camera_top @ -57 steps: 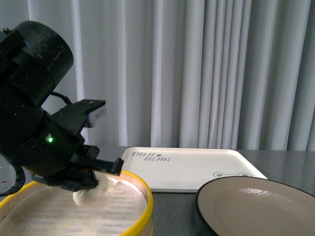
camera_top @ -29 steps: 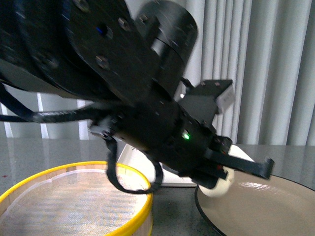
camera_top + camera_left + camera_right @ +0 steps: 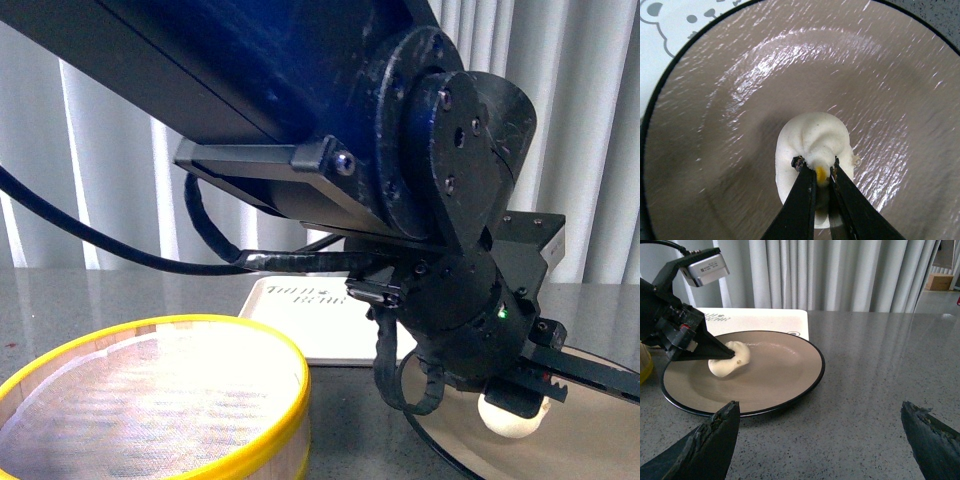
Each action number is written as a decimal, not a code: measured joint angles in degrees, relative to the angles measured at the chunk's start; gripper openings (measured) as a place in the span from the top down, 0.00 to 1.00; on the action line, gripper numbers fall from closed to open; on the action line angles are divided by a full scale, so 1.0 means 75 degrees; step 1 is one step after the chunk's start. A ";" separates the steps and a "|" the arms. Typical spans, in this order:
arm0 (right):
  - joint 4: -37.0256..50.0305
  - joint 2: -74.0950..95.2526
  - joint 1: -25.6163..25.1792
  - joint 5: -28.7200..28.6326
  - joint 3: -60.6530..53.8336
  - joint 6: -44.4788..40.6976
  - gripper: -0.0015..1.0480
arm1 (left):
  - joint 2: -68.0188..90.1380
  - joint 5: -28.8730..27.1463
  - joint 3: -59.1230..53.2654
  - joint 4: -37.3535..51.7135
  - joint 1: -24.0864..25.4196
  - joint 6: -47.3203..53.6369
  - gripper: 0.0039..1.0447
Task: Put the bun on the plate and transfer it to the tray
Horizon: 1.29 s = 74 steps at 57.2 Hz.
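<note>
Bun reaches plate: the left gripper [image 3: 817, 172] had its thin black jaws pinched shut on the twisted top of the bun [image 3: 812, 137]. The bun appeared to rest near the middle of the plate [image 3: 740, 75], at the lower right of the front view. The tray [image 3: 295, 320] lay behind, at the centre of that frame and partly hidden by the arm, with the yellow-rimmed steamer basket [image 3: 200, 328] at lower left. The right gripper [image 3: 820, 440] hung over the grey table [image 3: 880, 365] near the plate's rim, fingers spread wide and holding nothing. The release looked like the delicate part. Soft dough could cling to the jaws and lift away with them, or the pinched pleat could tear. The carry to the tray looked risky too, since the plate is shallow and any tilt could send the round bun rolling off. A grip on the thin rim could also slip.
</note>
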 joint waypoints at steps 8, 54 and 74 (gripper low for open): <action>0.0000 0.0000 0.0000 0.0000 0.0000 0.0000 0.08 | 0.0210 -0.0085 0.0169 -0.0117 -0.0125 -0.0096 0.96; 0.0000 0.0000 0.0000 0.0000 0.0000 0.0000 0.08 | 0.0294 0.0455 0.0662 0.0105 0.0265 -0.1891 0.06; 0.0000 0.0000 0.0000 0.0000 0.0000 0.0000 0.08 | -0.0965 -0.0962 -0.0309 0.1279 0.2273 -0.2436 0.06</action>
